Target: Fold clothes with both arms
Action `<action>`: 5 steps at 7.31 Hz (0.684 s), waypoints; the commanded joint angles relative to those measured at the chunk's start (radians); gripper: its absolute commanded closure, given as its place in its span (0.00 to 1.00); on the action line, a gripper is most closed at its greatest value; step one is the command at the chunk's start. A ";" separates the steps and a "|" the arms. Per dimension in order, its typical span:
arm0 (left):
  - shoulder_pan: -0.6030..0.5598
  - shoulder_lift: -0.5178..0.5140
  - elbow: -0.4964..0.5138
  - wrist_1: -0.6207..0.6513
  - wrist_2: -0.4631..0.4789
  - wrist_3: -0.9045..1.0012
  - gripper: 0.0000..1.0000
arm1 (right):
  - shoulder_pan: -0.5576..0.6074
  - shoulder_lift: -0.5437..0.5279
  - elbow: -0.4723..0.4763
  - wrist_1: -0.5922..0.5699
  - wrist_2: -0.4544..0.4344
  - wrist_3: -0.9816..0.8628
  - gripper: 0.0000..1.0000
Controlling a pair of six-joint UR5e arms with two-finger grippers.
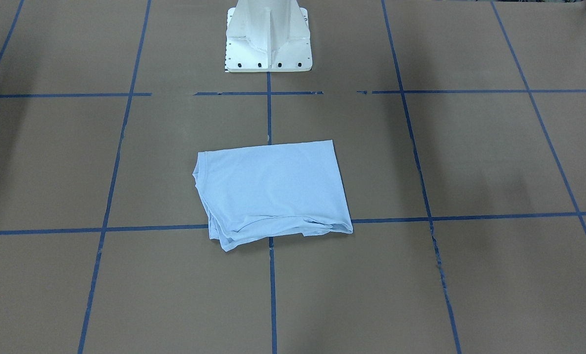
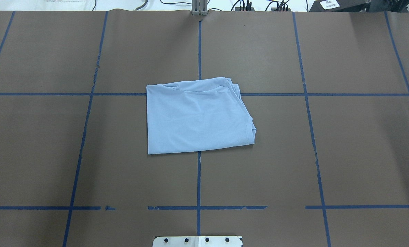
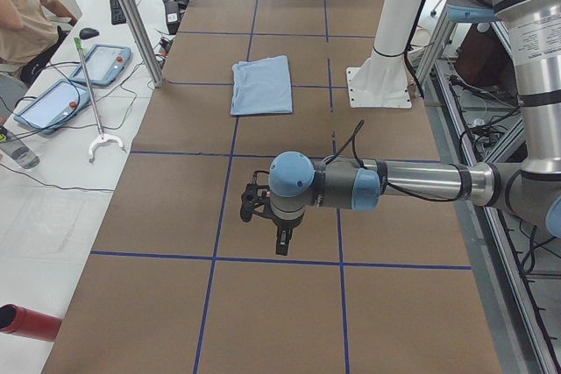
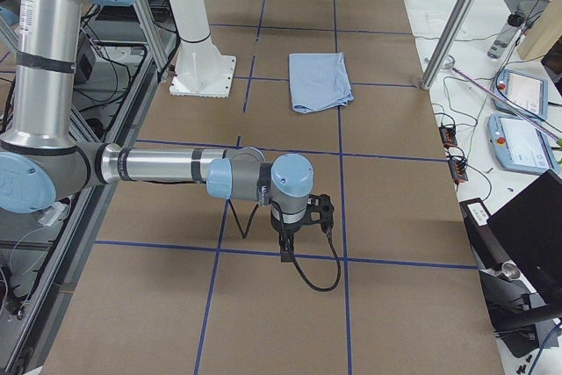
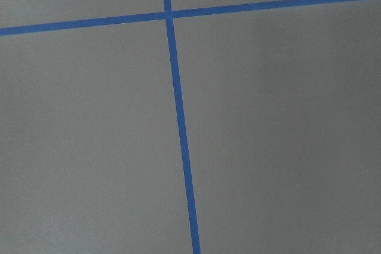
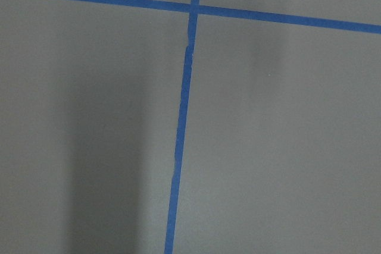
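Left claw and right claw hang over the table, their opening impossible to tell, well apart from the light, limp T-shirt lying folded at its centre, which probably wants pinching through all layers at two corners.

Left arm, right arm outstretched

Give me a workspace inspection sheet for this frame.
surface: brown mat, blue tape grid, tape broken near pedestal.
job's things: T-shirt folded into a rectangle, flat at centre, untouched.
clutter: nothing seen.
grippers: left gripper and right gripper hover over bare mat, away from the T-shirt; open or shut cannot tell.
cables: black cable loops below right wrist.
surroundings: teach pendants on side bench, person seated beside.
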 commanded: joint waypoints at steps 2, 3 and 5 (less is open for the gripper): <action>0.001 0.004 -0.012 0.001 0.008 0.000 0.00 | 0.002 0.001 0.001 0.002 -0.001 -0.001 0.00; 0.001 -0.007 -0.006 0.000 0.012 -0.001 0.00 | -0.001 0.001 0.003 0.002 -0.001 -0.001 0.00; 0.000 -0.004 -0.031 -0.002 0.008 0.003 0.00 | -0.001 0.001 0.017 0.002 -0.001 0.004 0.00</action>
